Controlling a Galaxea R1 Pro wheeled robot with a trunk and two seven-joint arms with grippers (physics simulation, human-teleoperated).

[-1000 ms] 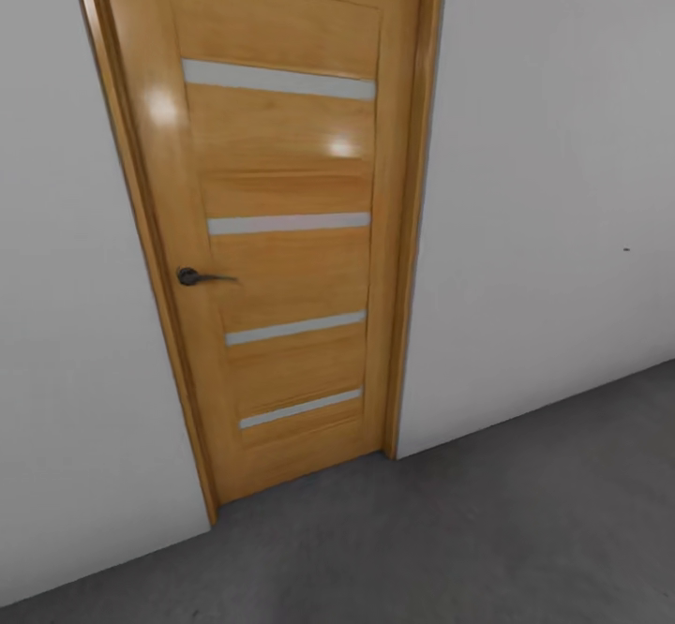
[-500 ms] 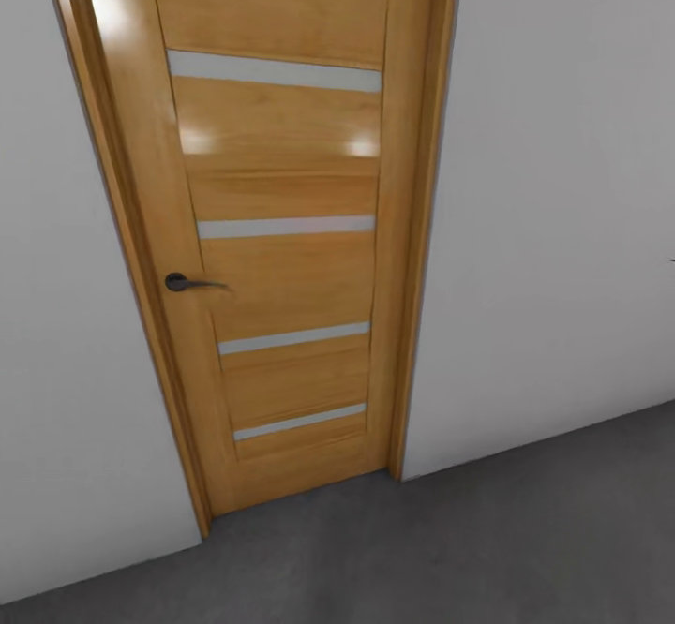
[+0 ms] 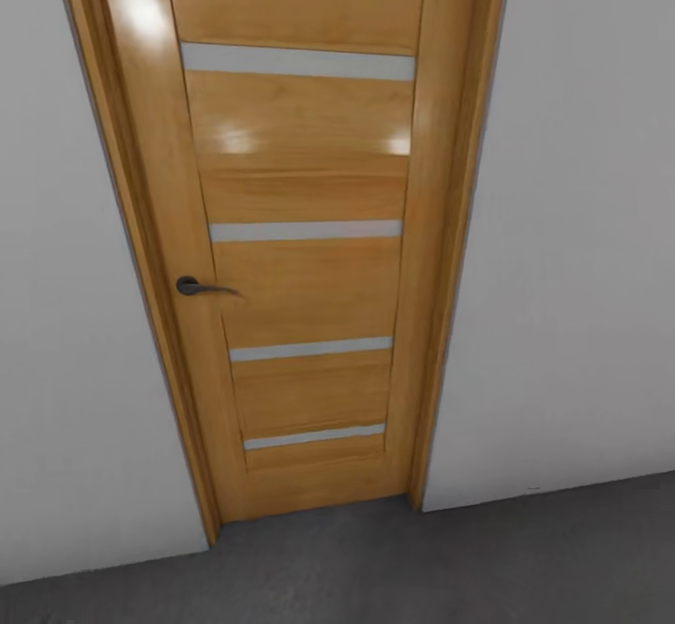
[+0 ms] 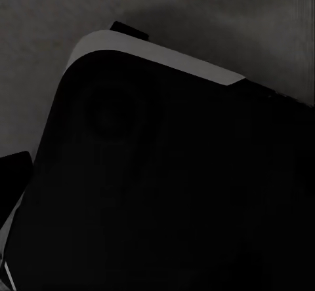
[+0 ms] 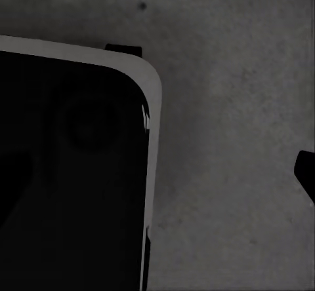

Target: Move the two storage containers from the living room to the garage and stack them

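Head view: a closed honey-coloured wooden door (image 3: 300, 230) with four pale horizontal glazed strips and a dark metal lever handle (image 3: 199, 287) stands in a matching frame between plain white-grey walls (image 3: 581, 230). Below it runs the dark grey, rough concrete floor (image 3: 469, 568), meeting the door's foot. No writing or label is legible. Wrist views: a black rounded robot base panel with a light grey rim (image 4: 151, 173) (image 5: 72, 173) lies over the same floor (image 5: 230, 140). Whether either gripper is spread or pressed together cannot be told.
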